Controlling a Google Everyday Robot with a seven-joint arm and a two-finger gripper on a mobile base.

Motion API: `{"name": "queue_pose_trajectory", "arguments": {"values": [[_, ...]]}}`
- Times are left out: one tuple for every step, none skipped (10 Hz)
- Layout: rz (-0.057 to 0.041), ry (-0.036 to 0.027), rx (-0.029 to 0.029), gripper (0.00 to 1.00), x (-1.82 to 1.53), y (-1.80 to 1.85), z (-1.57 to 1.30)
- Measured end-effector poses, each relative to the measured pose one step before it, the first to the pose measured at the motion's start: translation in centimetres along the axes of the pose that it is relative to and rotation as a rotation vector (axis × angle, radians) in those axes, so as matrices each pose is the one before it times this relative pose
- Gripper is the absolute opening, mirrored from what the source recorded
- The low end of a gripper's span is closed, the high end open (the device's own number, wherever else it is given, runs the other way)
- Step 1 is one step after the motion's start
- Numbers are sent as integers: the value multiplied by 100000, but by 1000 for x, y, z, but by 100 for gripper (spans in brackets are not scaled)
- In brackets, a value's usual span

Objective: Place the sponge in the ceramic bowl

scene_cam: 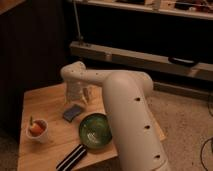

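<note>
Hovering just beyond the sponge [73, 112], the gripper [80, 96] seems to be reaching for it. It is wide open. The next move calls for lowering, grasping, then carrying to the ceramic bowl [95, 131] just in front.

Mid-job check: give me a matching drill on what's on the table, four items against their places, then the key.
Items:
1 sponge
2 ceramic bowl
3 white cup
4 claw

Places:
A near the left edge of the table, orange thing inside
B close over the table, just beyond the sponge
C flat on the wood, between claw and bowl
D empty, near the front edge

Pairs: 1-C, 2-D, 3-A, 4-B
</note>
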State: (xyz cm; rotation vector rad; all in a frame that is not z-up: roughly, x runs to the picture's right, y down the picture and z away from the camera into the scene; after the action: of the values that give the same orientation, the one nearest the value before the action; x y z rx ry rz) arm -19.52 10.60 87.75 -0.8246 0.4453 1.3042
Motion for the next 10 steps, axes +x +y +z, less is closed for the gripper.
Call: {"name": "queue_pose_trajectory", "arguments": {"values": [[707, 341, -650, 80, 210, 211, 349], [832, 463, -377, 80, 209, 31, 417], [988, 644, -355, 80, 226, -39, 466], [552, 369, -177, 80, 118, -35, 256], [510, 366, -163, 80, 112, 6, 221], [535, 470, -128, 80, 103, 47, 291], [361, 423, -13, 80, 85, 38, 219], [504, 210, -81, 80, -20, 83, 154], [447, 180, 154, 80, -35, 90, 98], [424, 226, 299, 80, -37, 77, 57]]}}
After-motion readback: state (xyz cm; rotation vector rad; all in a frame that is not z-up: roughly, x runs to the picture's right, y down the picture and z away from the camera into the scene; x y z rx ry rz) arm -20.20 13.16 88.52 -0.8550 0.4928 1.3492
